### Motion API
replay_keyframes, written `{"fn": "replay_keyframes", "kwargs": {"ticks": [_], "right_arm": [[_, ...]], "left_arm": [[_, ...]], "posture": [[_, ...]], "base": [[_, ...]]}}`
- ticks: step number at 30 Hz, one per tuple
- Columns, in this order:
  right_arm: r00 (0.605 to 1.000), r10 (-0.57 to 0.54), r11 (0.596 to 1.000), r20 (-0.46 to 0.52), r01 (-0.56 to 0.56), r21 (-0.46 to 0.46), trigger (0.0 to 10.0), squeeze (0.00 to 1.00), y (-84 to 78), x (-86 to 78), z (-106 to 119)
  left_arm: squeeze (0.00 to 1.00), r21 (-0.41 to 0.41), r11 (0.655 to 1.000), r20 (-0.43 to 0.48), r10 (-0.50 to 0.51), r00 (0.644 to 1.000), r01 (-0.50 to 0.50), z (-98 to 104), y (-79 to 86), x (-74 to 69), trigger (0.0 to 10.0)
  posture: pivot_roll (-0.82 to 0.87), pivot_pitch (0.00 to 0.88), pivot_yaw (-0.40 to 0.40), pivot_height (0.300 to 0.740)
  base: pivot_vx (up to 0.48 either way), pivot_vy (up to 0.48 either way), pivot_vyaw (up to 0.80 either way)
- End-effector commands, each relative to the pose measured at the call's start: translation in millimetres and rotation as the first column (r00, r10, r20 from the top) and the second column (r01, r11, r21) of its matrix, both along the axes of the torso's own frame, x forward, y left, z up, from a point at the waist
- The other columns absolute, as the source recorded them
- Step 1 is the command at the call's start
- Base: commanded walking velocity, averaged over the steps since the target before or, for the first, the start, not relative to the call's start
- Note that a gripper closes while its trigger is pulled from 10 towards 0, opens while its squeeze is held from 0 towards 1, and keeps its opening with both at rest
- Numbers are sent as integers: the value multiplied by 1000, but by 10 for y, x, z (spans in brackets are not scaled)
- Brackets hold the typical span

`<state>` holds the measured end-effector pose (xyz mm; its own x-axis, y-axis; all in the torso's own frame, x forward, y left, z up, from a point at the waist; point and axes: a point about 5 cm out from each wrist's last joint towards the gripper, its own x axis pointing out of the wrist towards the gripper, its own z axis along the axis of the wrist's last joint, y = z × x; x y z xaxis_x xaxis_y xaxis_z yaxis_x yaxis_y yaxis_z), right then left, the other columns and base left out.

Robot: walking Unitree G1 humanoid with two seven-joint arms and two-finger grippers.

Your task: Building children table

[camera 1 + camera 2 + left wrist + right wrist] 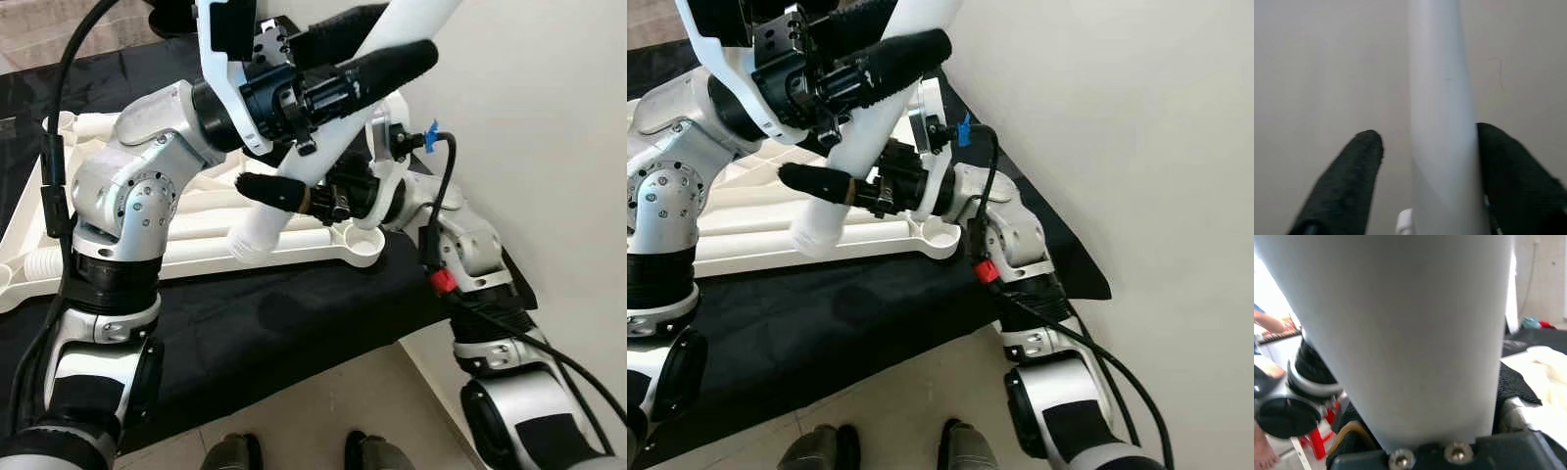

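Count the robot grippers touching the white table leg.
2. The left gripper has the upper part of the white table leg between its fingers. The right gripper holds it lower down, above the white tabletop. The left is not clamped tight; whether the right is cannot be told.

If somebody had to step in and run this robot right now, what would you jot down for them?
Right hand: gripping the lower part of the white table leg, which fills its wrist camera.
Left hand: around the same leg higher up; one finger touches it, the other stands off it.
The leg is tilted, its lower end close to the white table top, which lies underside up on the black cloth, near the corner socket.
Done: leg picked up.
Left: seat the leg in a socket; the corner one looks empty.
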<state>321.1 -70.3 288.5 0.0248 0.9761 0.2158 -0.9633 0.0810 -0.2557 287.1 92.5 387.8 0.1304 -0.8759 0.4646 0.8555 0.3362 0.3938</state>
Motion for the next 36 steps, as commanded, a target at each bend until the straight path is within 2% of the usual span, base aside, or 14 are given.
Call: {"fn": "replay_keyframes", "kwargs": {"ticks": [1, 6, 8, 13, 18, 20, 21, 22, 23, 24, 26, 32, 34, 36], "right_arm": [[999, 13, 1000, 40, -12, -23, 0, 0, -4, -26, -9], [995, -78, 994, 60, 83, -75, 0, 0, -108, 66, -48], [968, -239, 962, 83, 248, -117, 0, 0, -282, 240, -89], [924, -370, 919, 95, 379, -108, 0, 0, -442, 365, -64], [827, -554, 825, 91, 561, -74, 0, 0, -698, 536, 10], [798, -597, 798, 77, 601, -48, 0, 0, -799, 586, 77], [801, -596, 801, 63, 598, -31, 10000, 0, -818, 591, 116], [805, -591, 805, 57, 592, -20, 10000, 0, -822, 597, 138], [811, -583, 812, 46, 584, -12, 10000, 0, -820, 600, 154], [811, -583, 812, 46, 584, -12, 10000, 0, -820, 600, 154], [848, -528, 848, 51, 529, -17, 10000, 0, -778, 558, 165], [875, -480, 875, 60, 483, -44, 10000, 0, -732, 513, 139], [909, -413, 906, 53, 416, -77, 10000, 0, -684, 483, 104], [909, -413, 906, 53, 416, -77, 10000, 0, -684, 483, 104]], "left_arm": [[1000, -15, 1000, 20, 25, 999, -24, 92, 103, -2, 10000], [1000, -42, 998, 22, 50, 998, -49, 201, 269, -11, 10000], [1000, -77, 990, 13, 117, 993, -115, 309, 608, -72, 10000], [1000, -98, 978, -13, 184, 983, -185, 298, 901, -154, 10000], [1000, -21, 945, -131, 321, 938, -326, -86, 1087, -198, 10000], [1000, 120, 933, -241, 359, 901, -340, -610, 957, -243, 10000], [675, 179, 924, -317, 379, 869, -337, -968, 831, -311, 10000], [675, 207, 921, -364, 385, 848, -330, -1168, 752, -382, 10000], [0, 229, 918, -415, 393, 820, -324, -1363, 652, -453, 10000], [0, 229, 918, -415, 393, 820, -324, -1363, 652, -453, 10000], [0, 291, 903, -520, 427, 740, -317, -1766, 420, -670, 10000], [0, 320, 880, -576, 474, 666, -350, -1991, 320, -861, 10000], [0, 375, 816, -530, 578, 620, -440, -2109, 349, -1024, 10000], [0, 375, 816, -530, 578, 620, -440, -2109, 349, -1024, 10000]], "posture": [[-40, 140, -31, 740], [-36, 140, -32, 740], [-27, 150, -33, 740], [-18, 164, -32, 740], [5, 197, -30, 740], [3, 212, -27, 740], [-1, 224, -23, 740], [-1, 224, -23, 740], [-4, 227, -22, 740], [-4, 227, -22, 740], [-19, 249, -15, 740], [-19, 259, -17, 740], [-12, 272, -22, 740], [-12, 272, -22, 740]], "base": [[0, 0, 0], [0, 0, 0], [0, 0, 0], [0, 0, 0], [0, 0, 0], [0, 0, 0], [0, 0, 0], [0, 0, 0], [0, 0, 0], [0, 0, 0], [0, 0, 0], [0, 0, 0], [0, 0, 0], [0, 0, 0]]}}
